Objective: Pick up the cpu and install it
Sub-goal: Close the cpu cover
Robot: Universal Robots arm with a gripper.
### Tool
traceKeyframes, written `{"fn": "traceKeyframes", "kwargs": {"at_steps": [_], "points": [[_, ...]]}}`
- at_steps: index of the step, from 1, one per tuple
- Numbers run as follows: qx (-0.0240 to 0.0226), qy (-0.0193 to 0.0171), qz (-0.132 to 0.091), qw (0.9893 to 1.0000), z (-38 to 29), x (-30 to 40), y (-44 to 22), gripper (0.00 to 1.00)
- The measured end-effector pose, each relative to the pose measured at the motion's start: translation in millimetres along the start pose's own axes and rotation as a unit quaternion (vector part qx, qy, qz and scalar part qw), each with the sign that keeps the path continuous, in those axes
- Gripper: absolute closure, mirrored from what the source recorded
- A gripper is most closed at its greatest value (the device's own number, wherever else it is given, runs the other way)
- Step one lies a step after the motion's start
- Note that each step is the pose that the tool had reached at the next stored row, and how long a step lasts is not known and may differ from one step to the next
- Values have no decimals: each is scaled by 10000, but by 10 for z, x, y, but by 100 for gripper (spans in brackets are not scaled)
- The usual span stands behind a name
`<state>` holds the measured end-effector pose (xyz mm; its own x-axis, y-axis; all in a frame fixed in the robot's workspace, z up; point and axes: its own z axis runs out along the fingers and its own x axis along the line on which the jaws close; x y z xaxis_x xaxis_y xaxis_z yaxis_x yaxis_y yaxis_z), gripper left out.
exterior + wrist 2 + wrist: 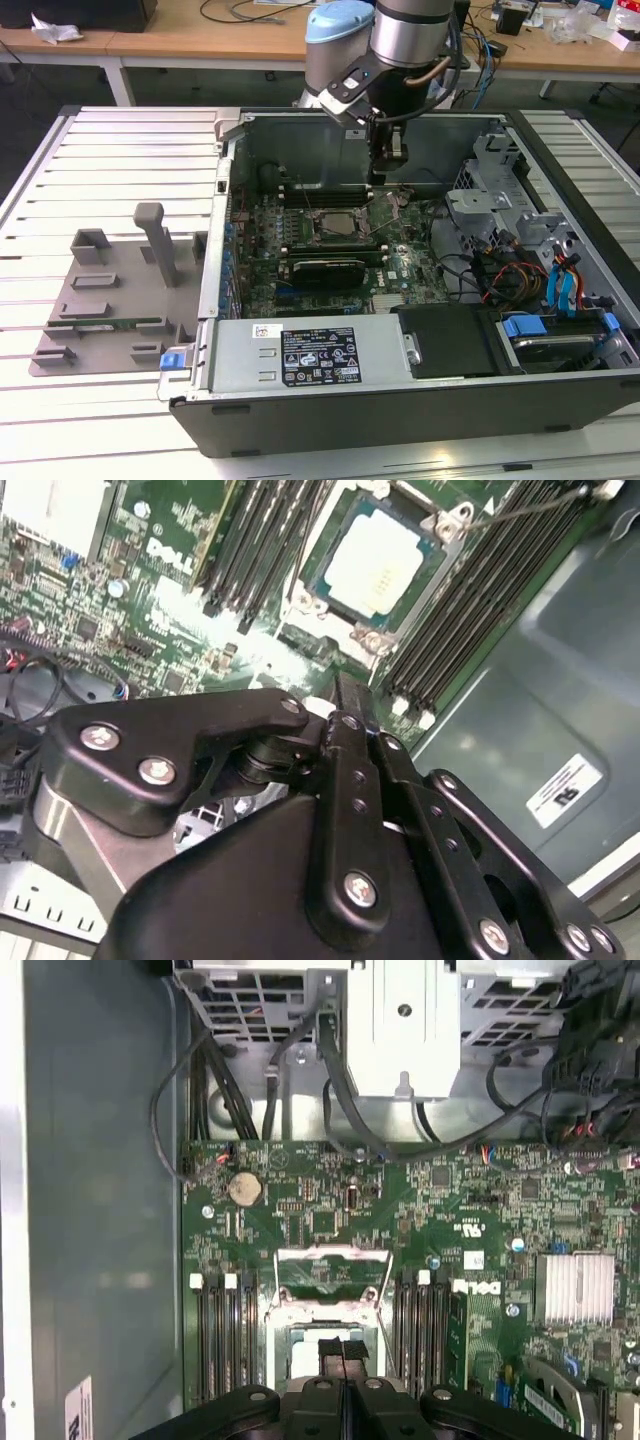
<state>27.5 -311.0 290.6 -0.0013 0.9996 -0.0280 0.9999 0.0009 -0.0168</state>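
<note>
The cpu (375,562) already lies flat in its socket on the green board (450,1220) inside the computer case (330,420), silvery top up. The pick and the placing look done, though the hinged metal frame (330,1263) over the socket stands raised, so clamping seems left. The claw (342,692) hangs just above the chip, apart from it, its 2 fingers pressed together on nothing.

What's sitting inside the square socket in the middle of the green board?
The small flat square silvery cpu lies in it, pale top facing up. Whatever is under the cpu is covered, so it cannot be seen.
</note>
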Motion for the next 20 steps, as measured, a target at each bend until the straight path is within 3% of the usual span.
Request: {"fn": "traceKeyframes", "kwargs": {"at_steps": [7,13,17,20], "points": [[0,-5,0,10000,-4,0,230,89],[0,-6,0,10000,-6,0,335,89],[1,-11,0,10000,-8,-1,463,89],[1,-14,0,10000,-10,-1,597,89]]}}
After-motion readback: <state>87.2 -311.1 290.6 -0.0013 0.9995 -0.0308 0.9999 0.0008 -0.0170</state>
